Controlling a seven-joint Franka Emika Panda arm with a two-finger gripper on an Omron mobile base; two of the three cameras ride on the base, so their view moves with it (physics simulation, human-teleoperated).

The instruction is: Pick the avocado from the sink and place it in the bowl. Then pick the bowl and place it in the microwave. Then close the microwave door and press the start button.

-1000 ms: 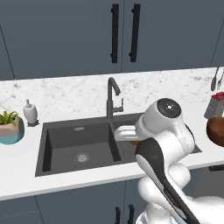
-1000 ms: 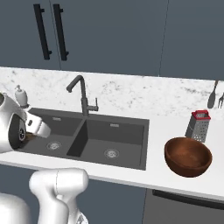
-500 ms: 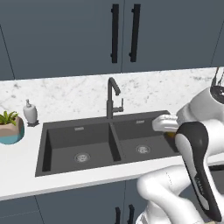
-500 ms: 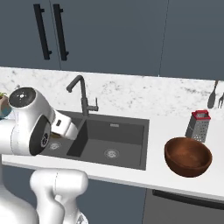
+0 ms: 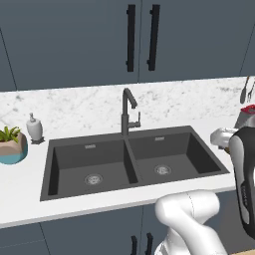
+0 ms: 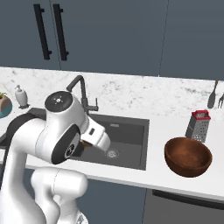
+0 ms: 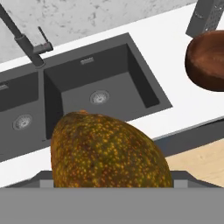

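A: Where's the avocado (image 7: 107, 151) rn?
B: In my gripper (image 7: 109, 186), up off the sink (image 7: 98, 94). Hand view has it big and close, mottled brown-orange, sitting btwn the jaws. Fingertips themselves are hidden behind it, so I can't see contact pts, but jaws stand wide around it and it's clearly carried.
A: Seen from the base cams?
B: Right base view: a bit of orange peeks out under the wrist at (image 6: 86, 143), over the sink's front edge, left part. Arm covers the rest.
A: Sink state?
B: Both basins bare apart from the drains, faucet (image 5: 128, 112) at the back edge, centre.
A: Bowl?
B: Bowl (image 6: 188, 156) upright on the counter (image 6: 144, 173) right of the sink, near the counter's front edge. Grater (image 6: 197, 126) just behind it, twd the back.
A: Other stuff?
B: Soap bottle (image 5: 34, 127) and teal plant pot (image 5: 12, 145) on the counter left of the sink, pot near the left edge of view. Utensils (image 6: 216, 97) hang at the back wall, far right.
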